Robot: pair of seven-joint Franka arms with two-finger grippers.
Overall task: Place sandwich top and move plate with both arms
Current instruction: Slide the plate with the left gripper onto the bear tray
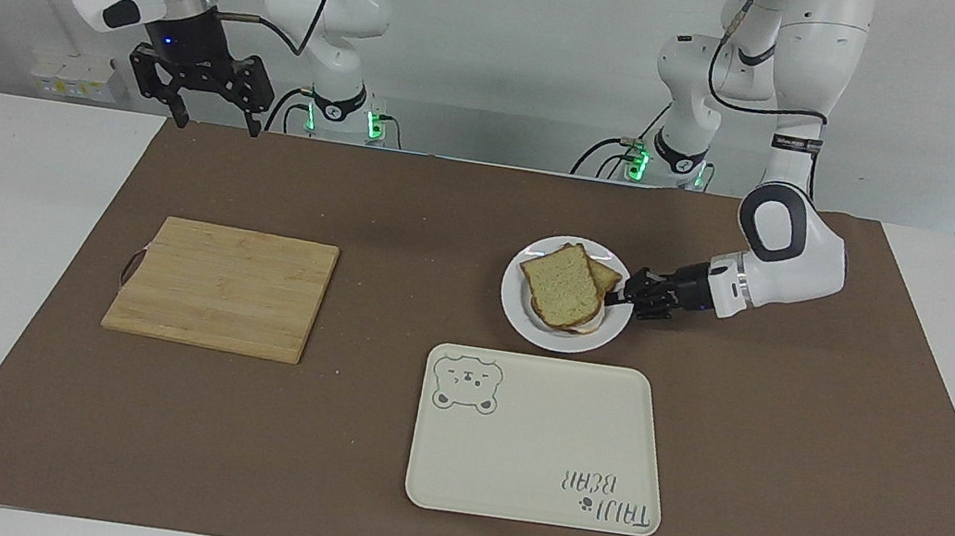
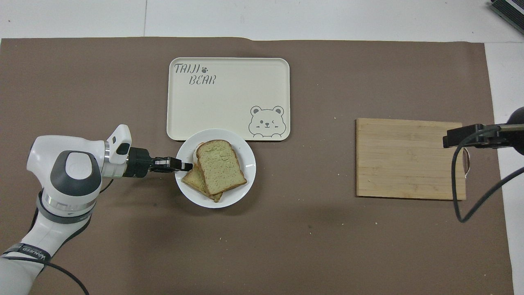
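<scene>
The small white plate [image 1: 565, 341] [image 2: 229, 200] is held up above mid-table, just on the robots' side of the cream tray. The sandwich top [image 1: 562, 286] [image 2: 221, 166], a pale speckled slice with a brown crust, lies on a second slice whose corner pokes out toward the left arm. My left gripper [image 1: 620, 299] [image 2: 185, 166] reaches in level, shut on the plate's rim at the edge toward the left arm's end. My right gripper [image 1: 218, 122] hangs open and empty, high over the mat's edge by the right arm's base.
A cream bear tray [image 1: 540, 439] [image 2: 228, 98] lies just beside the plate, farther from the robots; in the overhead view the plate's rim overlaps its edge. A wooden cutting board [image 1: 223, 286] [image 2: 410, 157] lies toward the right arm's end.
</scene>
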